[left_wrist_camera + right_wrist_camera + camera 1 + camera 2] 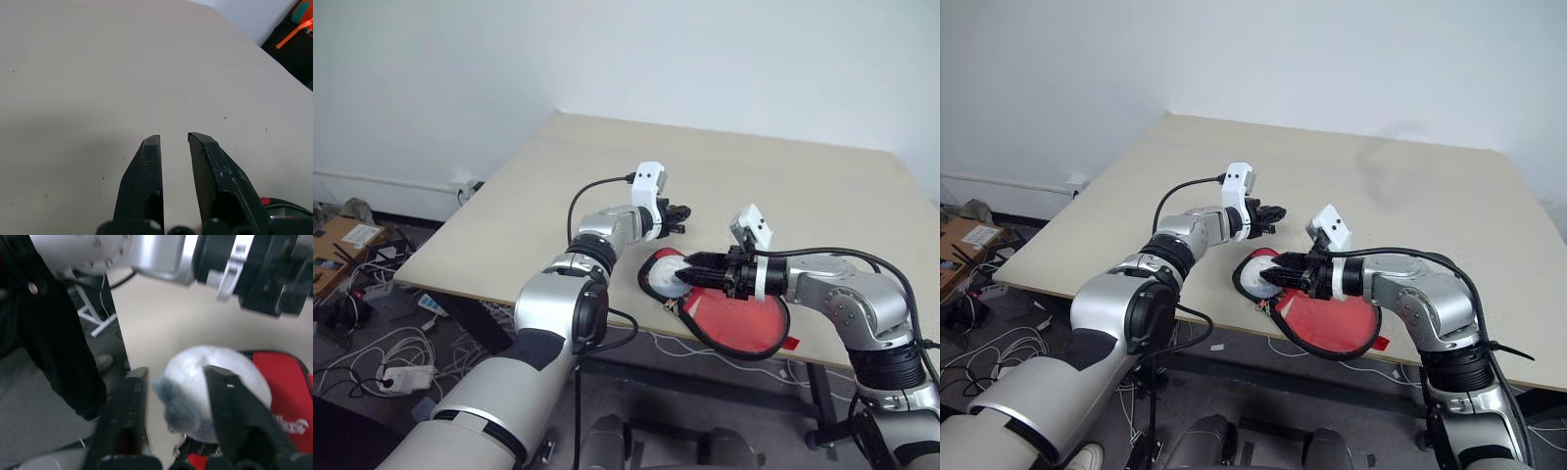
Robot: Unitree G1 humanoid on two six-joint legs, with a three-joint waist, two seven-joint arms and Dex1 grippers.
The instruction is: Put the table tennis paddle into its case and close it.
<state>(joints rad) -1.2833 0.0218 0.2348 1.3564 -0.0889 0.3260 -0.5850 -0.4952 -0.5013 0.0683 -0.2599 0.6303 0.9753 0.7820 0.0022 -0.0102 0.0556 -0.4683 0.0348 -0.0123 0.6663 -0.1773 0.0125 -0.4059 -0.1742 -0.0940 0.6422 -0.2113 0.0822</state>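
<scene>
Right wrist view: right jaws parted around grey-white ball-like thing, red case just beyond. Left wrist view: left jaws slightly parted, empty over bare surface. Head views: case under right jaws; paddle cannot tell.

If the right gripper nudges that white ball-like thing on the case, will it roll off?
Probably it shifts easily: the white ball-like thing looks rounded and rests loose on the red case. Its fuzzy grey patch suggests something soft and light. The case sits near the table edge, so a push that way risks dropping it.
</scene>
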